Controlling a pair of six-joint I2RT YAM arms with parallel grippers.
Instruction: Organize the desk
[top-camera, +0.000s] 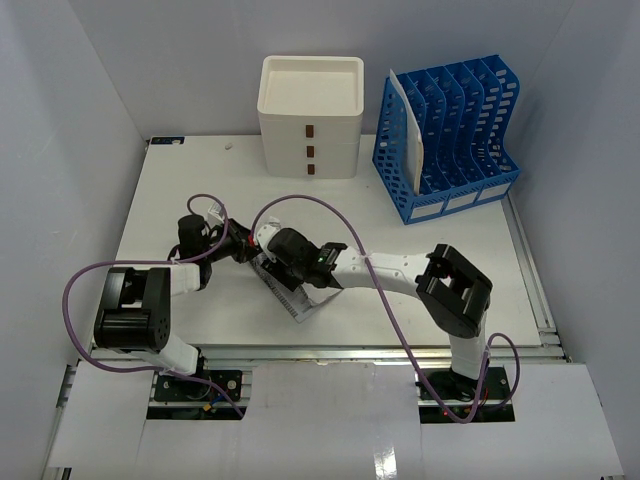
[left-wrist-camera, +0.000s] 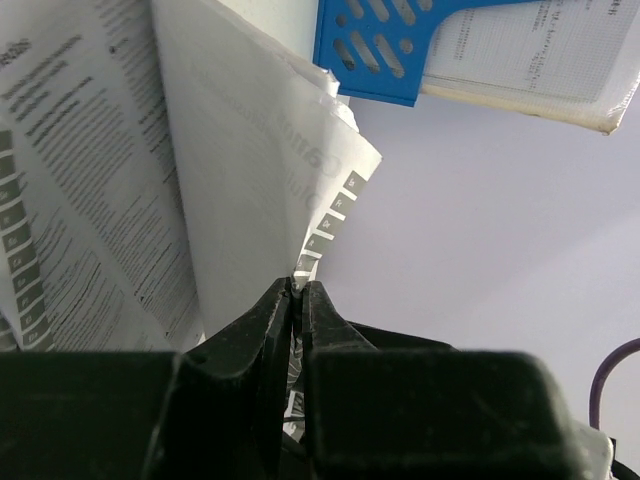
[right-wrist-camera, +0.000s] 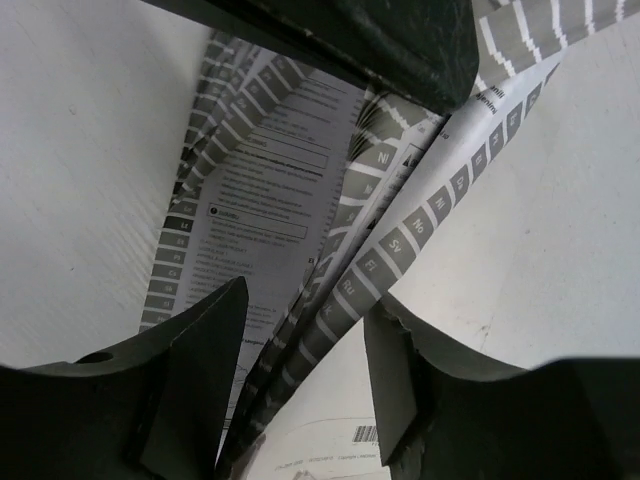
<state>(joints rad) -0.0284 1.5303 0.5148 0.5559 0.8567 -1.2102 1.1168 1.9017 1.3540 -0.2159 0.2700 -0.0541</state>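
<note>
Left wrist view: my left fingers (left-wrist-camera: 298, 300) are pressed together on the edge of a printed booklet (left-wrist-camera: 120, 200), its grey-tabbed pages fanning up from the pinch. From the right wrist, my right fingers (right-wrist-camera: 302, 315) stand wide apart, one on each side of the booklet's folded pages; I cannot tell whether either touches the paper. Seen from the top external camera, both arms meet over the middle of the white worktop (top-camera: 180, 200), which spans the floor between the white walls, with the booklet under the two wrists. At the worktop's far edge stand a cream three-drawer box (top-camera: 310, 120) and, beside it, a blue slotted file rack (top-camera: 450, 130) with a white sheaf (top-camera: 405, 125) in the slot nearest the box.
</note>
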